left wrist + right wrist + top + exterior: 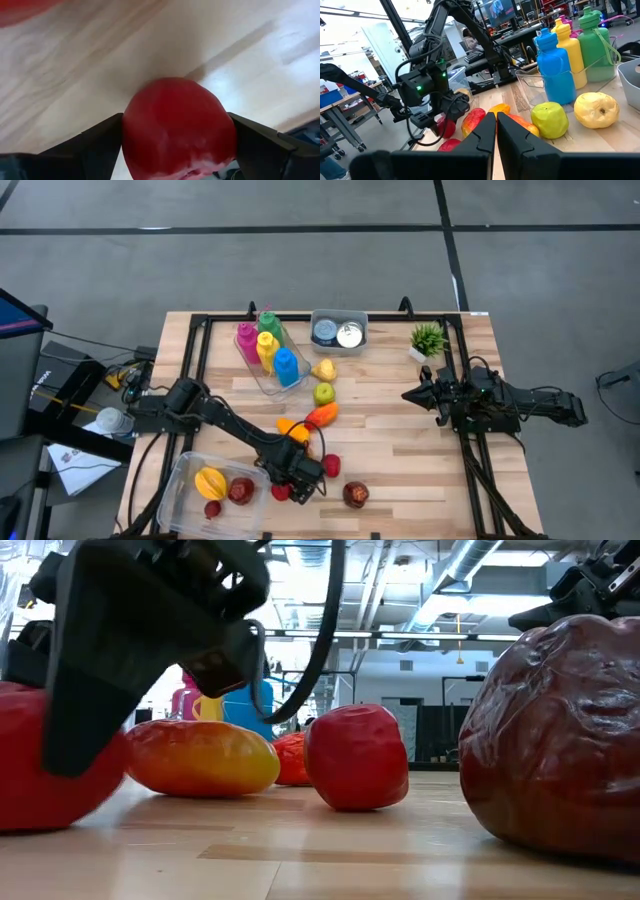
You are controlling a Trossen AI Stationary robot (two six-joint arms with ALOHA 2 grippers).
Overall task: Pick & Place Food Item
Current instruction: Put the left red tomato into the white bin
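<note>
My left gripper (292, 478) is at the near middle of the table, its fingers on either side of a small red fruit (177, 130). The fruit also shows in the high view (282, 492), and at the left of the low view (30, 760), where it rests on the wood. A clear plastic container (180, 480) to its left holds a yellow fruit (210, 480) and red fruits (241, 490). My right gripper (408, 393) is shut and empty at the table's right side; its wrist view shows its fingers together (496, 131). My left gripper is closing on the red fruit with its two fingers, one finger (97, 142) on each of its opposite sides (131, 131). The fingers come from above, slanting down from the table's right. The fruit's underside rests on the table (40, 825).
Close to the right lie another red fruit (331, 466) and a dark red one (356, 494). Farther back are an orange-red fruit (320, 415), a green apple (323, 392), a yellow fruit (323, 370), a tray of coloured bottles (268, 350), a grey bin (338, 330) and a small plant (428, 338).
</note>
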